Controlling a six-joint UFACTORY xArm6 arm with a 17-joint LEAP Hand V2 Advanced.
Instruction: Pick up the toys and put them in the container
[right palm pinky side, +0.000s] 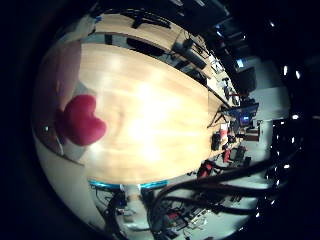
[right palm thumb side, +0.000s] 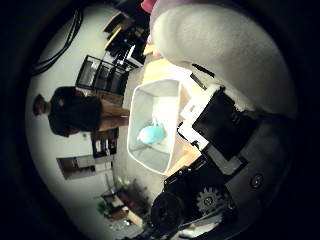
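Note:
A big white soft toy (right palm thumb side: 205, 45) with a pink bit at its edge fills much of the right thumb side palm view, close against the palm. My hand's (right palm thumb side: 215, 125) white and black fingers curl beside it. Past them stands a white container (right palm thumb side: 170, 100) with a small teal toy (right palm thumb side: 150, 134) lying inside. In the right little finger side palm view a red heart-shaped piece is held up above the wooden table (right palm pinky side: 160, 110). A blurred pink shape (right palm pinky side: 58, 85) hangs close in front of the camera beside the heart.
The table's far end holds dark equipment (right palm pinky side: 235, 120). Chairs and desks (right palm pinky side: 185, 50) stand behind the table. Shelves and furniture (right palm thumb side: 100, 72) stand on the floor beyond the container.

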